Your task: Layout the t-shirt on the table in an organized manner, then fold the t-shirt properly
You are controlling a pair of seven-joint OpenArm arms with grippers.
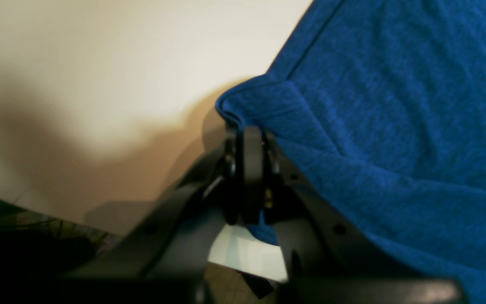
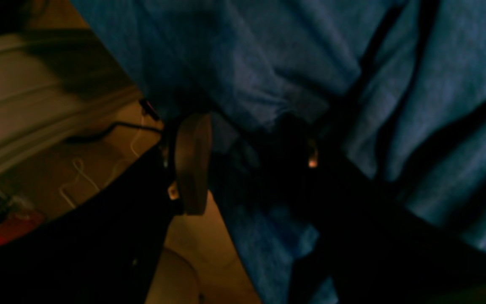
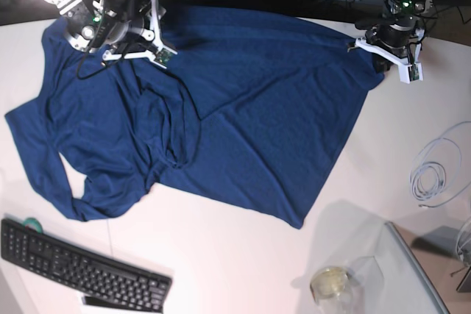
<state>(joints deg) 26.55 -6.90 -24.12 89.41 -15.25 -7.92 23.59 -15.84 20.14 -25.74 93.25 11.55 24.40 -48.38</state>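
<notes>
My left gripper (image 1: 249, 139) pinches the hemmed corner of the soft, wrinkly blue t-shirt (image 3: 221, 115), and my right gripper (image 2: 243, 164) is closing its half-open jaws on bunched cloth.

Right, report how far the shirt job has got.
Done: the t-shirt is mostly spread on the table, its right half fairly flat. In hand: the left gripper is shut on a hem corner at the far edge, and the right gripper is still closing on bunched cloth. Left: the creases and the curled sleeve near the keyboard need smoothing; no fold is made yet.
</notes>
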